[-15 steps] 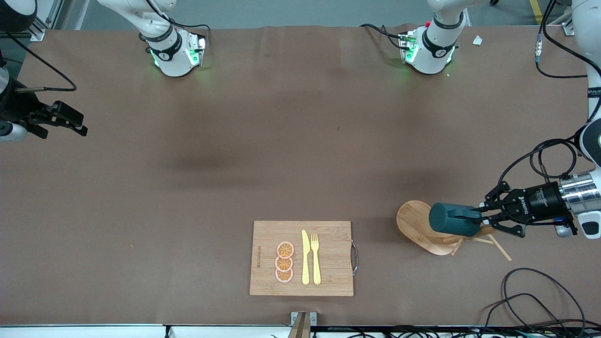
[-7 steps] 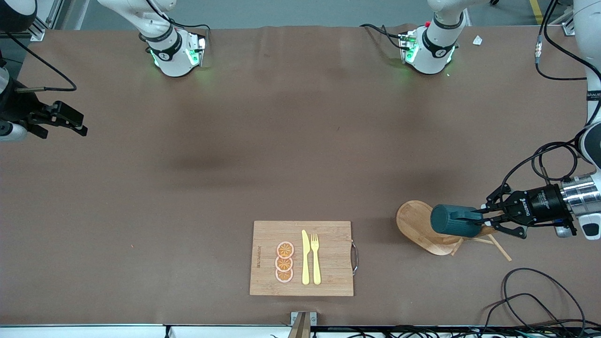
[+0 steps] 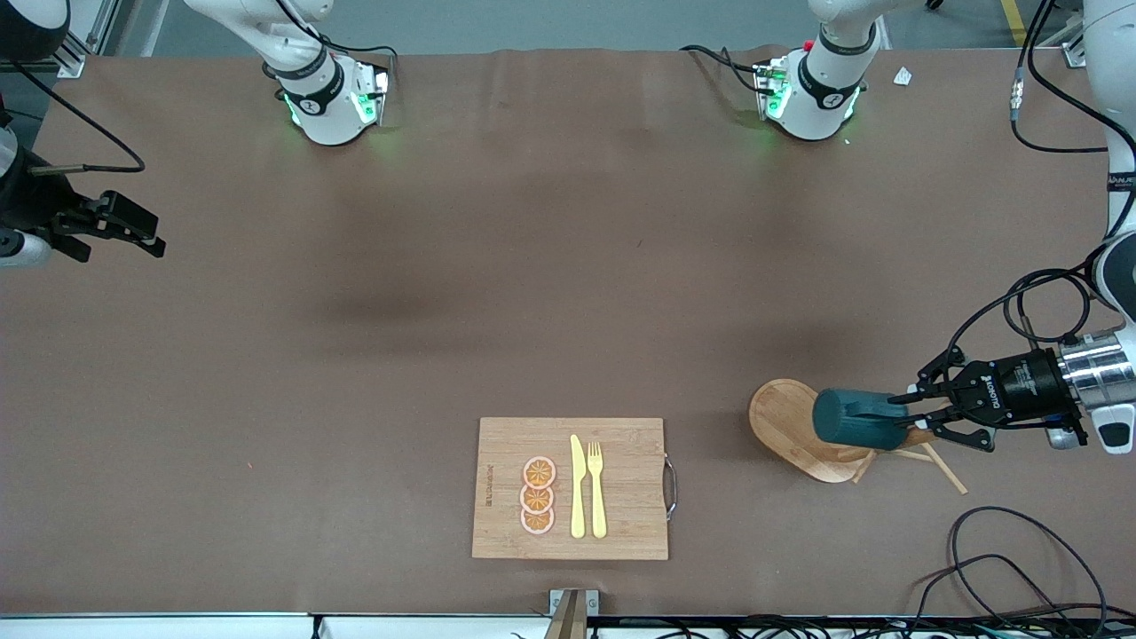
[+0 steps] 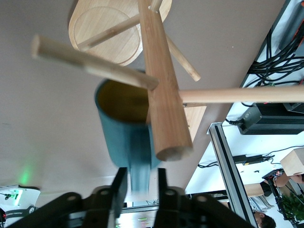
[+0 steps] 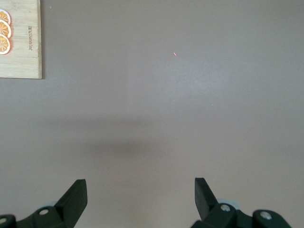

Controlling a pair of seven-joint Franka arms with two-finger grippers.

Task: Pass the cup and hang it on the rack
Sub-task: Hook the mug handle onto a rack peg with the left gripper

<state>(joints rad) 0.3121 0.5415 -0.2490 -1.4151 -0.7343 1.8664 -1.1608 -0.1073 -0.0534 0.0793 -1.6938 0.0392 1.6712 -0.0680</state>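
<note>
the fingers of the left gripper are being opened around the small side handle of the cup, one on each side, so the dark teal cup is being let go. the cup is being shown on its side at the rack, with its yellowish-tan mouth turned toward the rack's central post. in the left wrist view, the cup is being seen just beside the thick post, and a thin peg is being shown across the rim of the cup's mouth; whether the peg is touching the cup cannot be told. the rack's oval bamboo base is being rested on the table toward the left arm's end.

the right gripper is being held in the air over the table's edge at the right arm's end, well apart from the cup, and this arm is waiting. its fingers are being kept wide apart, with nothing between them.

a cutting board is being rested on the table near the front camera, toward the right arm's end from the rack. three orange slices, a yellow knife and a yellow fork are being shown lying on it.
</note>
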